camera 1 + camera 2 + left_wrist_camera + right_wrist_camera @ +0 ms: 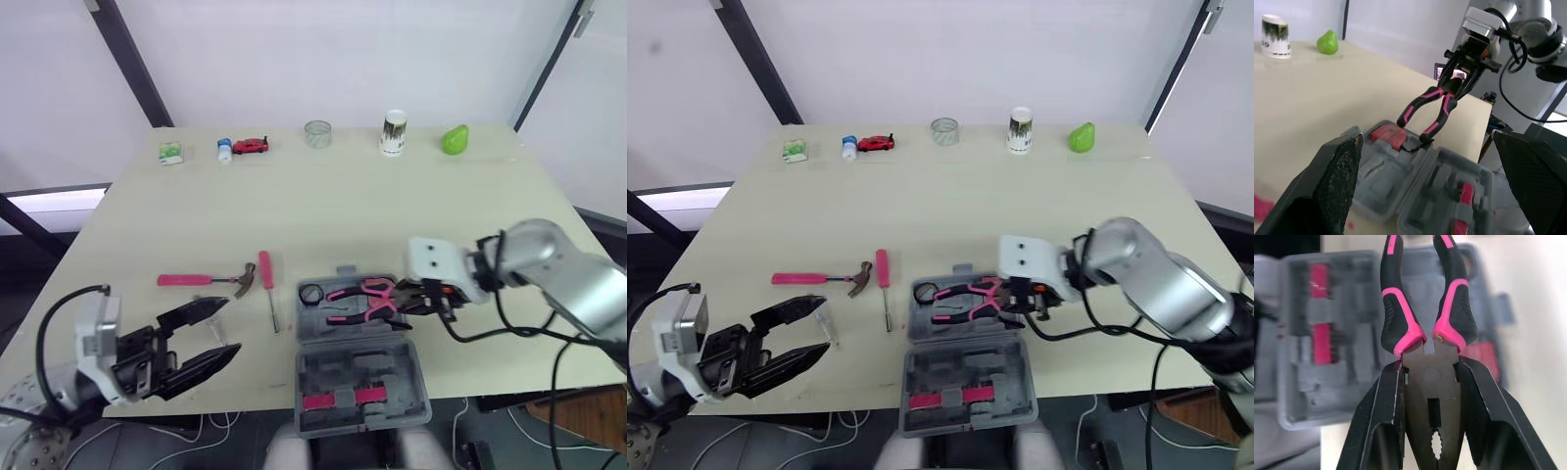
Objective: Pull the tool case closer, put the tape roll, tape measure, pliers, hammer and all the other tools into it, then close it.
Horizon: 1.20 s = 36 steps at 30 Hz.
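Since I reckon the pliers [361, 293] should settle handles-first into their slot, my right hand [404, 296] is clamped on their metal head. It holds them tilted just above the open tool case [419, 377], pink handles pointing away from the hand. Beneath them the tray holds a dark round thing [312, 294], perhaps the tape roll; the half on my hand's near side carries pink pieces [338, 399]. My left hand [227, 328] hangs spread and empty, with the hammer [211, 281] and screwdriver [265, 269] just beyond it on the desk [392, 215].
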Tool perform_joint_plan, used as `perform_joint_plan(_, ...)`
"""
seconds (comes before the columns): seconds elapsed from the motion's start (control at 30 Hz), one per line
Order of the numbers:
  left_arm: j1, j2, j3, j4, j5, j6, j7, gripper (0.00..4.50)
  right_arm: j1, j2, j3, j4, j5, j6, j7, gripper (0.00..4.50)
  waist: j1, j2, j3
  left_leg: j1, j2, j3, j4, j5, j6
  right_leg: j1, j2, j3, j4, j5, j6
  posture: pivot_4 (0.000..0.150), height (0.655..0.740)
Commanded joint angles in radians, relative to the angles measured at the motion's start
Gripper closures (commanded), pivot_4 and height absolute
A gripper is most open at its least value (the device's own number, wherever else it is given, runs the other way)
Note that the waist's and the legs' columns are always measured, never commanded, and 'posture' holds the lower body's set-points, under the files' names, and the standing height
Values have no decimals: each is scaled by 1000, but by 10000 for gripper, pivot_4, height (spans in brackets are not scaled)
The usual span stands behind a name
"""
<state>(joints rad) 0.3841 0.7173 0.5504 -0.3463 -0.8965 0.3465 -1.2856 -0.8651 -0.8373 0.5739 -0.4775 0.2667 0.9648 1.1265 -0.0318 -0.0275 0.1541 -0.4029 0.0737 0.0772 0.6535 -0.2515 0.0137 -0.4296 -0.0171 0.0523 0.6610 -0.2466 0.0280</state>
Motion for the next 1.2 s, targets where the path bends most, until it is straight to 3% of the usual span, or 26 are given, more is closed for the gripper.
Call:
perform_joint_plan(0.03,26,9,41,20,24,-40,-44,0,-51,59,59,60,-55,24,-28,35370,1,-1,0,-1,0,0,0,0,0,0,0,0,0,0,0,1500,7400)
perform_joint_plan(0.23,66,5,67,25,36,-58,-70,0,-47,150,165,116,-134,12,-70,35370,0,-1,0,-14,0,0,5,0,0,-12,-1,-1,2,1,1,1500,7400)
perform_joint_plan(1.13,76,-5,61,-5,40,-58,-41,0,31,365,282,358,-282,-92,-72,35370,-12,-2,-2,-13,1,0,5,0,0,-12,1,-2,5,2,3,1500,7400)
perform_joint_plan(1.2,75,-4,60,-6,40,-56,-38,0,44,371,276,372,-292,-116,-78,25118,-11,-3,-2,-13,1,0,5,0,0,-12,1,-2,5,2,3,1500,7400)
